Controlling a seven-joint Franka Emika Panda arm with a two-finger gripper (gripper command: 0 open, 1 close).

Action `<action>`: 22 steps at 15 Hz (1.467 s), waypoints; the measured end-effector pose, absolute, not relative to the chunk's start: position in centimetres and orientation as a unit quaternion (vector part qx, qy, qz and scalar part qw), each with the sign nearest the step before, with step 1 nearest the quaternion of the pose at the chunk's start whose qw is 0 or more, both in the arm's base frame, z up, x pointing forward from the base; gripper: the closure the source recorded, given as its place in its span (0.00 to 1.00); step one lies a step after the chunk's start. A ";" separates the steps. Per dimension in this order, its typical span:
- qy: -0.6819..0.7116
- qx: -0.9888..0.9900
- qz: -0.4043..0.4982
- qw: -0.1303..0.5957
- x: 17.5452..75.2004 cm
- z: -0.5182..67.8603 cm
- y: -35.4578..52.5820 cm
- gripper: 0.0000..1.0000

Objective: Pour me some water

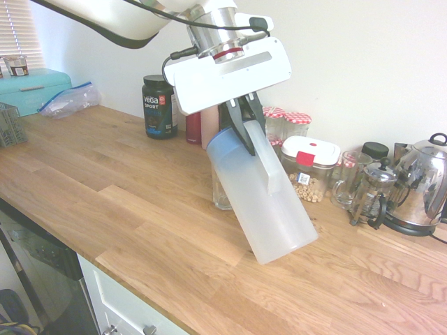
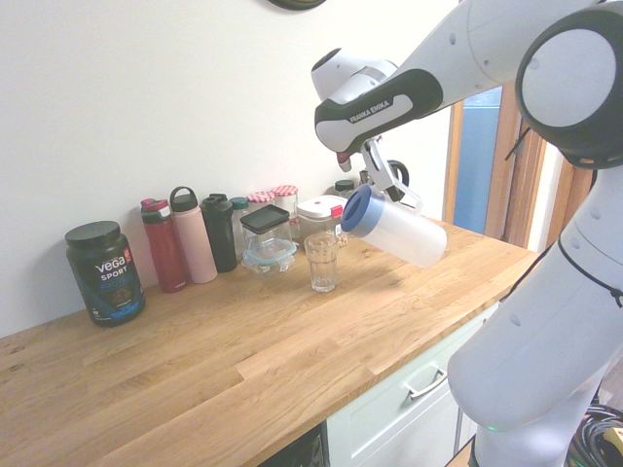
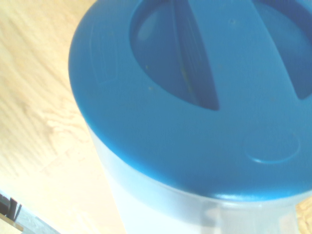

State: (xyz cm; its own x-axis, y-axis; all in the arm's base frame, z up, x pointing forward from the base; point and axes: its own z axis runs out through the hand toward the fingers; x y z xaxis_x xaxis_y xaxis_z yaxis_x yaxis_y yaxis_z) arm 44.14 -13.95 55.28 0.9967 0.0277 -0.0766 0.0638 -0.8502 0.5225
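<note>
On a wooden countertop, a black Vega Sport tub and 4 bottles stand along the wall, left of a clear drinking glass. Just right of the glass, the gripper is clamped on a translucent pitcher with a blue lid, held tilted, lid end above the glass. No water is visible.
</note>
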 end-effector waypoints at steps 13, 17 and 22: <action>-0.009 0.971 -0.003 0.239 44.9 57.9 -13.9 1.00; -0.086 0.980 0.052 0.170 40.8 59.6 -17.1 1.00; -0.208 0.967 0.086 0.117 37.0 57.7 -17.4 1.00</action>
State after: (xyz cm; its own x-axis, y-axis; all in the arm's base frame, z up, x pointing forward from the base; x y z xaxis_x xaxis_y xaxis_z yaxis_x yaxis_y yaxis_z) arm 37.05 -17.39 57.72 0.8989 -0.3824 0.2140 -0.4223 -0.8862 0.1903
